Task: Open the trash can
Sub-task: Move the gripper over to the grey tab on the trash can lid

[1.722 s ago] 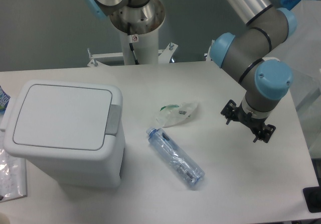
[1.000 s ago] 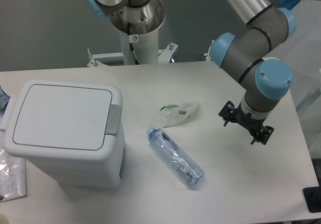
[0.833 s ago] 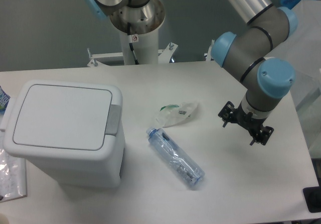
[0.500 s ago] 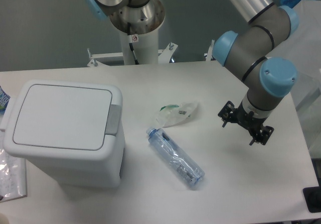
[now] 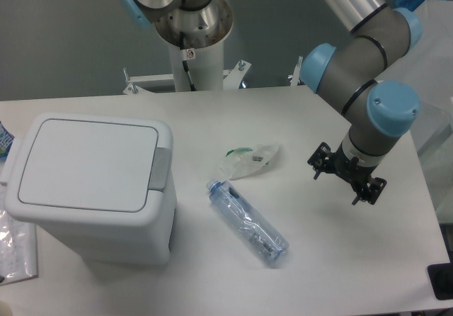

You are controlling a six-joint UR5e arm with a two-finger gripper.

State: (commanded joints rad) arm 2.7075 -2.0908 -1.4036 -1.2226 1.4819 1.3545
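a robotics lab. an industrial arm (image 5: 357, 61) with grey links and blue joint caps stands on a metal pedestal (image 5: 191, 29) bolted behind a plain white table (image 5: 333, 259). a bare grey wall (image 5: 64, 40) sits behind it. test props lie on the table: a bin (image 5: 92, 188), a crushed bottle (image 5: 246, 222), a crumpled wrapper (image 5: 249, 160).

No legible text: a small white sticker with a red mark (image 5: 189, 54) on the white robot pedestal (image 5: 195, 64) is too small to read.
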